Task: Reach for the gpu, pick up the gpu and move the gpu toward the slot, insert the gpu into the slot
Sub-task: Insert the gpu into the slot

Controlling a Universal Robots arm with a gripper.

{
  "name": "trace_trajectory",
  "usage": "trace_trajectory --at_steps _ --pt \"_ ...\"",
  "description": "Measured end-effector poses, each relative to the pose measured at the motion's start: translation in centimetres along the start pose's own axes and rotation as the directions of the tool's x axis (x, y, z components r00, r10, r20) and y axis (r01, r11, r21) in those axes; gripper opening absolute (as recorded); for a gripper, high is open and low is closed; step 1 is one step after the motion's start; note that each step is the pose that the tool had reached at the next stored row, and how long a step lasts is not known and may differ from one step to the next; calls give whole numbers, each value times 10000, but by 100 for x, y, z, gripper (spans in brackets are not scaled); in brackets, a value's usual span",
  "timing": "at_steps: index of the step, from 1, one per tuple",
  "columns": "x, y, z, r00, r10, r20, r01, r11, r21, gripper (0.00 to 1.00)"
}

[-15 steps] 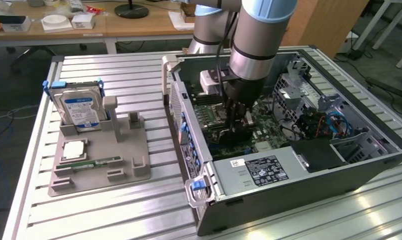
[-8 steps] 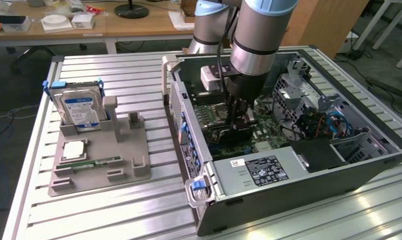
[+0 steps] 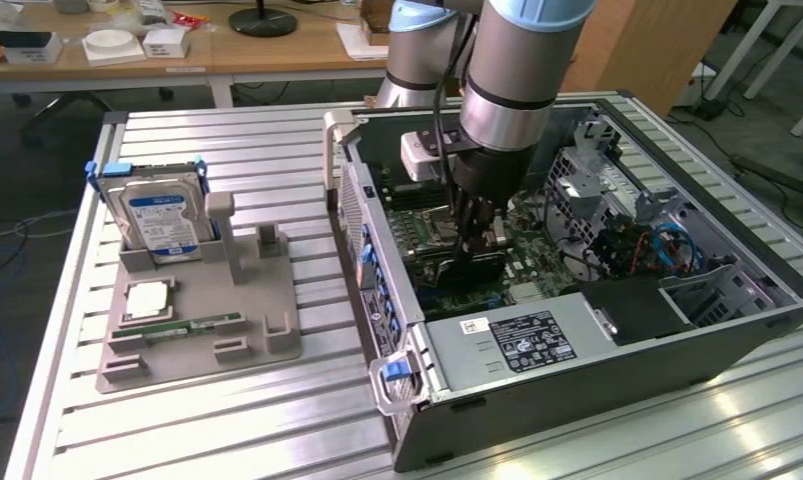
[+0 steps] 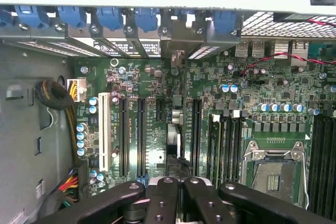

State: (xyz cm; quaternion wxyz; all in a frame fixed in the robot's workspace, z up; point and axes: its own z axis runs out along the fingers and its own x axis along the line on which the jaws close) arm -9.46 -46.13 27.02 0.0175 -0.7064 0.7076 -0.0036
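My gripper [image 3: 473,240] is lowered inside the open computer case [image 3: 615,350], right over the green motherboard [image 4: 152,82]. It is shut on the gpu [image 4: 176,121], which the wrist view shows edge-on as a thin dark card running away from the fingers [image 4: 163,195], with its grey metal bracket [image 4: 178,56] at the case's rear wall. In the exterior view the gpu [image 3: 471,268] hangs as a dark piece below the fingers, close to the board. The card sits between two long black slots [image 4: 140,135] [image 4: 195,135] and hides the slot directly beneath it.
A grey fixture tray [image 3: 241,300] lies on the slatted table at the exterior view's left, holding a silver hard drive [image 3: 161,215], a processor chip [image 3: 148,298] and a small green memory stick [image 3: 194,326]. The power supply [image 3: 535,340], cables [image 3: 641,250] and case walls stand clear of the gripper.
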Motion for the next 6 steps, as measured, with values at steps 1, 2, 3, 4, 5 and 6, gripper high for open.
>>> trace_trajectory --at_steps 1,2,3,4,5,6 --pt "0 0 0 10000 0 0 0 10000 0 10" --pt "0 0 0 10000 1 0 -1 10000 0 10" --pt "0 0 0 10000 1 0 -1 10000 0 10" --pt "0 0 0 10000 1 0 -1 10000 0 10" --pt "0 0 0 10000 1 0 -1 10000 0 10" --pt "0 0 0 10000 0 0 0 10000 0 10"
